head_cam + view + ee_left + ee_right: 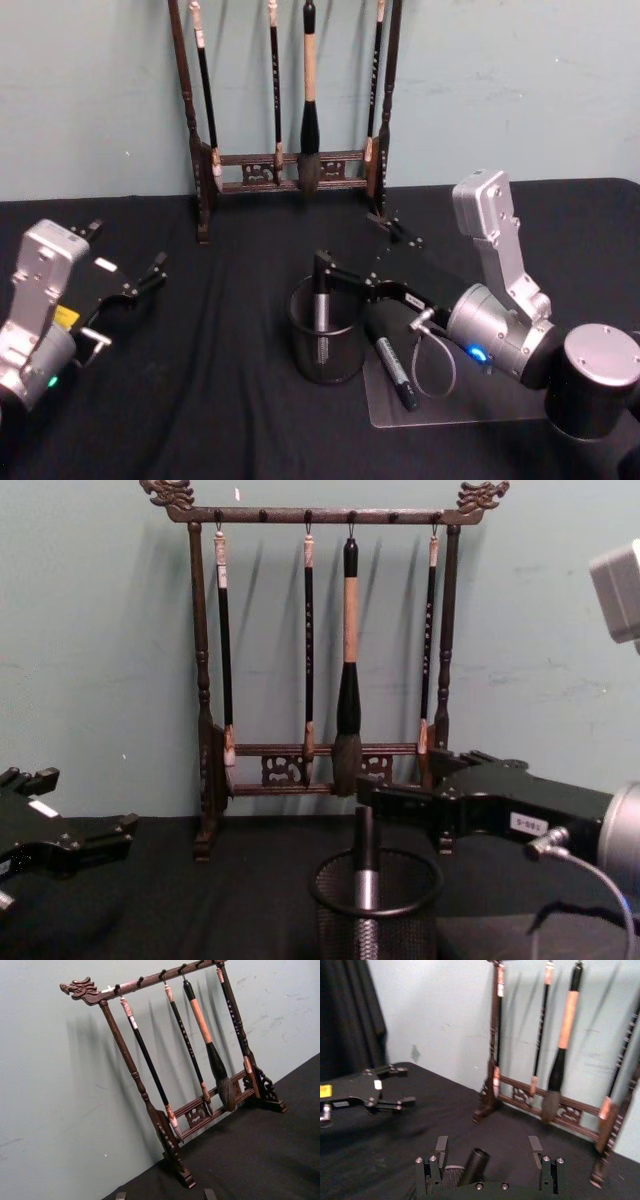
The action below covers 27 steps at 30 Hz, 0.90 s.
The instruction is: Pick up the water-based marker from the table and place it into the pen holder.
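The pen holder [325,350], a black mesh cup, stands mid-table. A water-based marker [322,318] with a dark cap and grey barrel stands upright inside it, its top above the rim [366,865]. My right gripper [350,242] hovers open just over the holder, one finger on each side of the marker's top [479,1157] and clear of it. The same gripper [400,777] reaches in from the right above the holder [378,915]. My left gripper [125,262] rests open and empty at the table's left.
A second black marker [396,372] lies on a clear sheet [470,405] to the right of the holder. The tall wooden brush rack [285,170] with hanging brushes stands at the back against the wall. A black cloth [220,400] covers the table.
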### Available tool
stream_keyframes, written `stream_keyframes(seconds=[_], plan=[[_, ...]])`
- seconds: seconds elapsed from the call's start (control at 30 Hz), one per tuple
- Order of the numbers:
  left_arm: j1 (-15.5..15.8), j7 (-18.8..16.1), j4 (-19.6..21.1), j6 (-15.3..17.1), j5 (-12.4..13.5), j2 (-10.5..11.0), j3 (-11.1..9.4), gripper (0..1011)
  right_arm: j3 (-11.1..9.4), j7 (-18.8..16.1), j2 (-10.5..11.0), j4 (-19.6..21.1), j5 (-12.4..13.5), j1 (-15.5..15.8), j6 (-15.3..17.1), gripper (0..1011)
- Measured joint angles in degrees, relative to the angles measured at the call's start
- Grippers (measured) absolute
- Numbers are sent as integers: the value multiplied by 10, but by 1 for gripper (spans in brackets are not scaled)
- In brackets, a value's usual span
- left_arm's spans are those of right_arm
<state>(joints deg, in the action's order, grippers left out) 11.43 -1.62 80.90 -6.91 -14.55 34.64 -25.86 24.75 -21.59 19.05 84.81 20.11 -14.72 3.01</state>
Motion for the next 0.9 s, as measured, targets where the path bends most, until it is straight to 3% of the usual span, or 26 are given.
stream_keyframes(seconds=[0.27,0.47,0.9], plan=[[0,0,0,0,0,0,0,1009,-16,55,3,56,-28,34,45,1000],[0,0,0,0,0,0,0,1008,-32,77,4,91,-41,60,61,1000],[0,0,0,0,0,0,0,1009,-57,83,12,134,-56,101,98,1000]])
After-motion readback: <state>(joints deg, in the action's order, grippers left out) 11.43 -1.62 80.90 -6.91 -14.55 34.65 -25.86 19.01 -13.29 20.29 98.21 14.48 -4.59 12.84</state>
